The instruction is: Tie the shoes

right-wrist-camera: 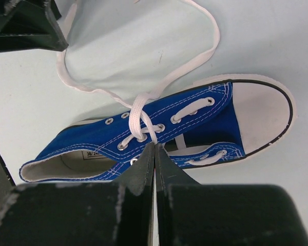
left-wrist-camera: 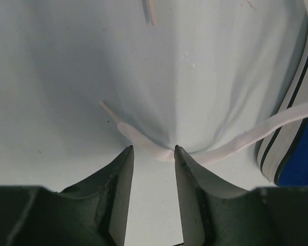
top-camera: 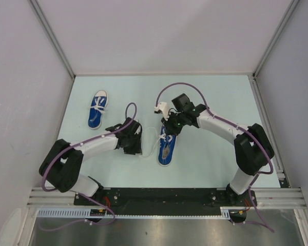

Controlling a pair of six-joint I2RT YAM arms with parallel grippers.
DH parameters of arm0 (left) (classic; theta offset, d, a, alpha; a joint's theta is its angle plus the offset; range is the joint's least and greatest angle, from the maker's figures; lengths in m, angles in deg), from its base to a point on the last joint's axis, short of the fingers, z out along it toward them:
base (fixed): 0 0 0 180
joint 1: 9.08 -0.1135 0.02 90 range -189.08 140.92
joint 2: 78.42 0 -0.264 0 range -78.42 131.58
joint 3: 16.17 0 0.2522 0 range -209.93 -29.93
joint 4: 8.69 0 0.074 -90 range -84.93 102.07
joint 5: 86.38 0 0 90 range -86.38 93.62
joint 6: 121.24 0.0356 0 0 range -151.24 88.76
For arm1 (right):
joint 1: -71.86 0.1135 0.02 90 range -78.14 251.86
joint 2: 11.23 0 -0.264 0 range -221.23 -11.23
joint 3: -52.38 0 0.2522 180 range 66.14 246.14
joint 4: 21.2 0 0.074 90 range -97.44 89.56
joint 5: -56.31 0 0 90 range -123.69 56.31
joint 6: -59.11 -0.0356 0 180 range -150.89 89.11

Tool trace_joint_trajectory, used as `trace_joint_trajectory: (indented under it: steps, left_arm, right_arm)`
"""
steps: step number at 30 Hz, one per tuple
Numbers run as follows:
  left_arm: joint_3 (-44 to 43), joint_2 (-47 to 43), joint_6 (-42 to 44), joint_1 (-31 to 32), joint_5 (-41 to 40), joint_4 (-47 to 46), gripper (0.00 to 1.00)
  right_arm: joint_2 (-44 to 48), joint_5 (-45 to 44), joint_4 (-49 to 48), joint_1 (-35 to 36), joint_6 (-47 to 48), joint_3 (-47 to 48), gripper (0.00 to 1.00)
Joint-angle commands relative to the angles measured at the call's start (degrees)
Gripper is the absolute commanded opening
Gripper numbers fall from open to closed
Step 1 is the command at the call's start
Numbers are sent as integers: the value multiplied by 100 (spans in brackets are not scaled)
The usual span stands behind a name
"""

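Seen from overhead, the pale counter [top-camera: 215, 102] carries two blue canvas sneakers. The tied sneaker [top-camera: 97, 109] lies in the upper left of the surface, well apart from both arms. The centre sneaker [top-camera: 167, 146] lies mid-frame, between the two arms.

The left gripper [left-wrist-camera: 153, 149] is down at the counter just left of the centre sneaker. Its jaws are spread. A white lace [left-wrist-camera: 236, 143] lies across the gap right at their tips and is not pinched. From there the lace runs right, towards the striped white sole at the right edge of the left wrist view.

The right gripper [right-wrist-camera: 155, 146] hangs over the centre sneaker with its jaws pressed together. Their tips sit at the lace crossing between the eyelet rows. Whether any lace is caught between them cannot be told. A loose lace loop [right-wrist-camera: 205, 56] lies on the counter in the upper part of the right wrist view.
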State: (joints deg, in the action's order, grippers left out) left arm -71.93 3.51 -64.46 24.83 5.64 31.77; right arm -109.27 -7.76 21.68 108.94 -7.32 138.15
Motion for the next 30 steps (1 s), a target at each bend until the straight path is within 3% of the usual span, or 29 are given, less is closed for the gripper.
trace_joint_trajectory:
  steps: [1,5,9,13,18,24,30]
  left_arm:
    - [-431,314,-431,194,-185,213,39]
    - [-484,787,-493,230,-430,204,24]
    - [-721,1105,-397,256,-527,274,0]
    - [-854,922,-28,248,-712,292,0]
    - [-459,-298,1085,239,-581,-567,0]
    - [455,-1846,2782,300,1448,-2413,0]
    - [272,-1646,3690,493,3356,-2854,0]
  right_arm:
    - [285,113,-21,-52,-134,15,0]
    - [320,166,-3,-78,-195,15,0]
    - [338,245,49,-131,-239,15,0]
    - [294,429,32,-262,-414,15,0]
    - [259,685,14,-473,-757,15,0]
    - [101,1133,-178,-833,-1337,-64,0]
    - [39,1440,-354,-1027,-1759,-161,0]
